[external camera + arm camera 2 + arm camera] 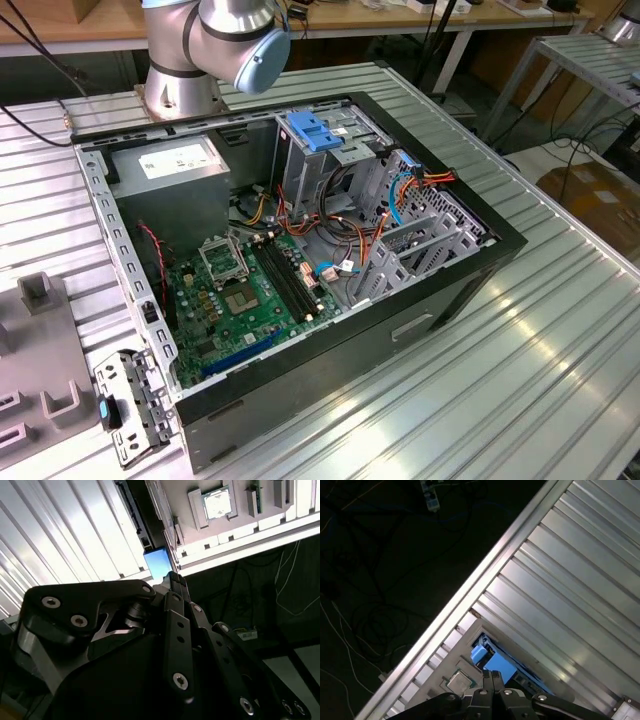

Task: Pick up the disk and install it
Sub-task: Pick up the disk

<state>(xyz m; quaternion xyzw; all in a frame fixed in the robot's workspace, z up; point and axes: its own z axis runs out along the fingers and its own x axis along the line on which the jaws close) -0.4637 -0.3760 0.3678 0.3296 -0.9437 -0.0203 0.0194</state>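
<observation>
Pointing down past the worktop (580, 570) edge, the tool (492, 676) has its fingers drawn together, tips lined up with the blue rail of the disk (496, 664); no grip can be confirmed. The disk lies in a grey tray on the ribbed worktop, probably to leave it open from above. A processor chip (218, 504) sits nearby. Cables (395, 195) crowd the open computer case (400, 330) beside its drive cage (335, 160).
</observation>
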